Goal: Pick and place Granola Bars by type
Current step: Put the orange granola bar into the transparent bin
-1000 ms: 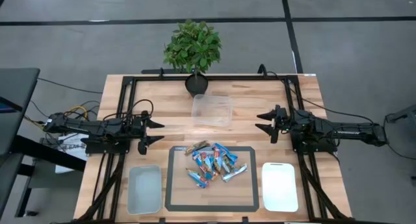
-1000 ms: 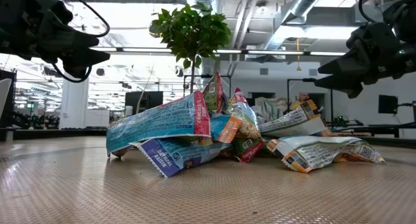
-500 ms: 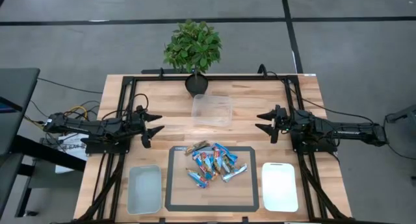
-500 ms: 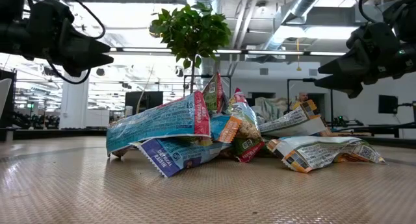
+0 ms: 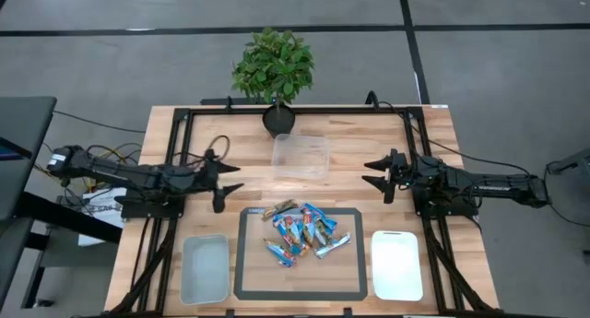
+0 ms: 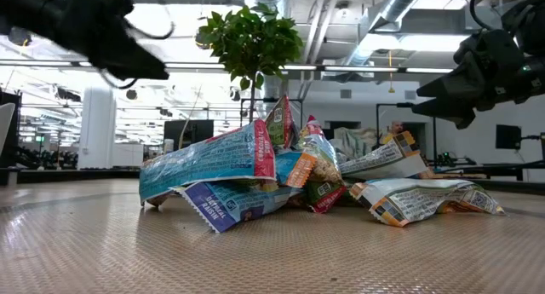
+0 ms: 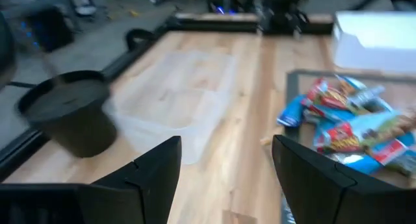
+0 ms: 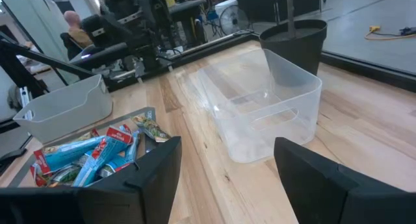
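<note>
The granola bars (image 5: 302, 231) lie in a loose pile on a dark-framed mat (image 5: 277, 276); most wrappers are blue, a few orange, red or brown. The low view shows the bars (image 6: 255, 170) heaped up, and both wrist views see them (image 7: 354, 130) (image 8: 91, 152). My left gripper (image 5: 230, 177) is open over bare wood left of the pile, fingers pointing toward the table's right. My right gripper (image 5: 373, 173) is open too, above the wood right of the clear bin, pointing toward the table's left. Neither touches anything.
A clear bin (image 5: 300, 156) stands behind the mat, with a potted plant (image 5: 274, 71) beyond it. A grey bin (image 5: 205, 267) sits left of the mat and a white one right of it. A black frame (image 5: 295, 109) runs round the table.
My left arm has reached toward the table's right, carrying its open gripper closer to the mat and the clear bin. The right arm and the bars have stayed still.
</note>
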`<action>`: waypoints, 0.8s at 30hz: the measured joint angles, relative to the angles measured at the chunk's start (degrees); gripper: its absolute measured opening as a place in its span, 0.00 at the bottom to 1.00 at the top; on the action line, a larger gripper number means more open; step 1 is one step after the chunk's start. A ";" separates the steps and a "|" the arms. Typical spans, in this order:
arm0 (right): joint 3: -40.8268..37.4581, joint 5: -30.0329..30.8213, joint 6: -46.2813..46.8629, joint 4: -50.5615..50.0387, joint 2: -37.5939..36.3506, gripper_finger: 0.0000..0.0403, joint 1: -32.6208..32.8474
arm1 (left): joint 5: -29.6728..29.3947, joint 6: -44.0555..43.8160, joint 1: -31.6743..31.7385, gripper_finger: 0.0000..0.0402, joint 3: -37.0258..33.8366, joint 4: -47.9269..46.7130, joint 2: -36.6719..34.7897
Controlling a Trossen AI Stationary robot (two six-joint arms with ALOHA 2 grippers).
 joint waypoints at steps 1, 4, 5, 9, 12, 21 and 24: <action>0.00 0.00 -0.01 0.00 0.02 0.59 0.02 | 1.23 0.38 -0.02 0.58 1.83 0.08 3.06; 0.00 0.00 -0.02 0.00 0.00 0.59 0.01 | 6.34 0.76 -0.38 0.58 7.20 0.04 12.34; 0.00 0.00 -0.02 0.00 0.01 0.59 0.02 | 7.89 0.77 -0.70 0.58 9.00 0.06 15.39; 0.00 -0.02 -0.02 0.00 0.01 0.59 0.02 | 9.82 0.58 -2.32 0.58 15.89 0.04 27.08; 0.00 -0.02 0.01 0.00 0.00 0.59 0.00 | 9.31 -0.83 -3.21 0.58 20.78 -0.39 34.74; 0.00 -0.05 -0.01 0.00 0.00 0.59 0.02 | 8.53 -6.86 -3.37 0.58 29.30 -5.91 50.00; 0.00 -0.07 0.00 0.02 0.01 0.59 0.02 | 7.08 -8.62 -2.99 0.58 30.14 -7.21 52.81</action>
